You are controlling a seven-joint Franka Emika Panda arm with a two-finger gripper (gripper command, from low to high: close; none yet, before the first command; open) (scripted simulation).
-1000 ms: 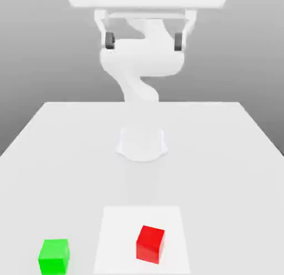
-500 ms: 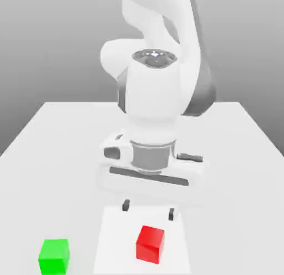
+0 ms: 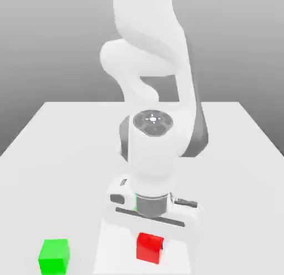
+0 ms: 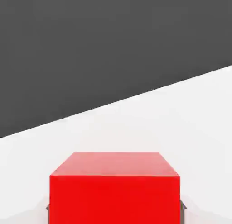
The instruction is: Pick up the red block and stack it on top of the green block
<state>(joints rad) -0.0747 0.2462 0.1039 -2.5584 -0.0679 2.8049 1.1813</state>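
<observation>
The red block sits on the table near its front edge, and it looms large in the hand view. My gripper has come down right over it, and the white hand covers the block's far top edge. In the hand view a dark fingertip peeks out on each side of the block, so the gripper is closed on it. The green block rests on the table toward the exterior view's left, well apart from the red one.
The white table carries a lighter square patch under the red block. The arm's base and bent links rise behind the hand.
The arm has swung down from high above the table, and the hand has dropped until its fingers flank the red block. Neither block has moved.
</observation>
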